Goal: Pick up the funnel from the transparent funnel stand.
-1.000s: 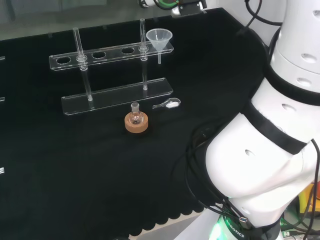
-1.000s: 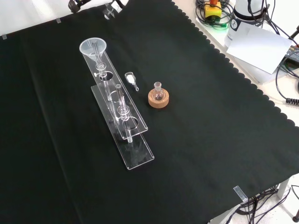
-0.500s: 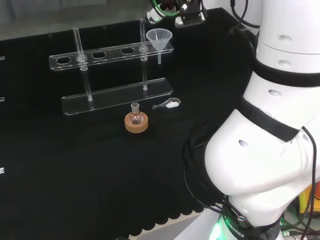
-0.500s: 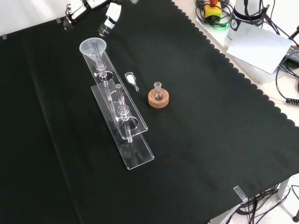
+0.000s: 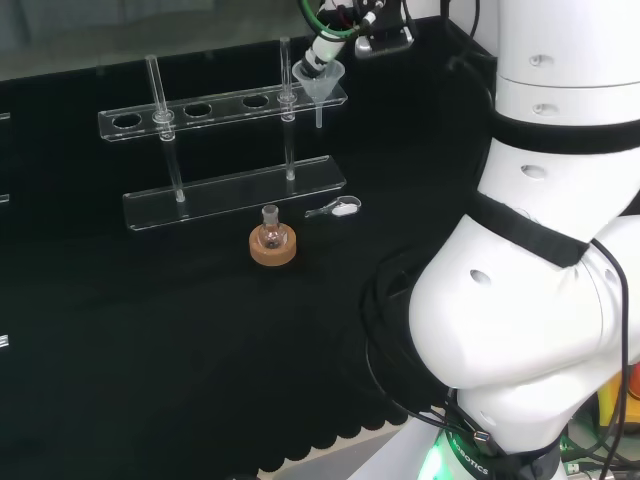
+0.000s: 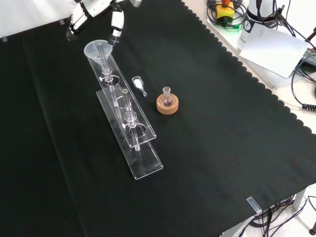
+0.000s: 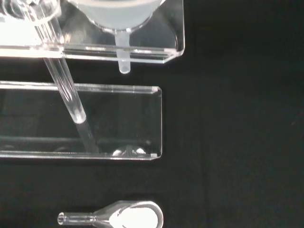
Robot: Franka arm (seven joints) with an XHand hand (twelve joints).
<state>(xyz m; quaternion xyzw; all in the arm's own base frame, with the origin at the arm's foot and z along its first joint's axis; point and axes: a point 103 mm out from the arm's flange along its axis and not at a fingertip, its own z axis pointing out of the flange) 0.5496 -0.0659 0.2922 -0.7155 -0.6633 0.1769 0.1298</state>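
One funnel [image 6: 98,51], seated in the end hole of one clear funnel stand [image 6: 129,129]. Stand: two upright rods, four holes in its upper bar. One small flask [image 6: 168,97] on one cork ring [image 6: 167,105]. One small clear scoop [image 6: 138,84] on the tabletop [image 6: 222,148]. One hand [image 6: 94,10].

The surface [image 6: 222,123] wears a matt black cloth with a scalloped hem. The clear two-tier funnel stand [image 6: 129,129] is glossy, smooth acrylic with bright edges. The translucent cone-shaped plastic funnel [image 6: 98,51] looks frosted. The round tan cork ring [image 6: 167,105] is dull and grainy. The black-and-white robot hand [image 6: 117,20] has smooth plastic shells.
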